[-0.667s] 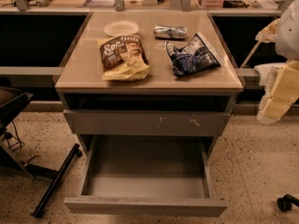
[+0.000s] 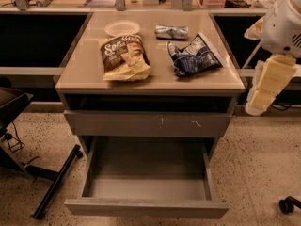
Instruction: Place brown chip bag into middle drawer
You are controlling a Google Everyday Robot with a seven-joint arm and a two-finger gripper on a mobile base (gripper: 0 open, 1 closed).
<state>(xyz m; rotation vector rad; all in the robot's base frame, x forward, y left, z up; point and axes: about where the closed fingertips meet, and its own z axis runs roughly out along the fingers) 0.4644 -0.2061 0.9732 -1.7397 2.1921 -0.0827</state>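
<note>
Inspection of the cabinet top [image 2: 80, 76] finds nothing shifted since the previous frame. Every item on it lies where it lay. Below it, the middle drawer [image 2: 146, 207] stands pulled fully out, as before, with its grey floor bare and open from above. The scratched drawer front [image 2: 141, 124] just over it remains closed. You may take the receiving end of the task as ready. The one change is the arm [image 2: 284, 25] at the right edge, which has edged slightly inward towards the table's right side. In my judgement that is the opening of the reach, not yet a pick. The arm hangs off the right corner, beside the top rather than over it, with its pale lower section angled down and to the left. The brown chip bag [image 2: 124, 55] lies flat, left of centre on the top, untouched and well apart from the gripper [image 2: 257, 100]. The blue-and-white chip bag [image 2: 193, 58] lies between them. The gripper carries nothing of the task, and it is wide open. A silver packet [image 2: 171, 32] and a white plate [image 2: 122, 28] sit behind the bags.
</note>
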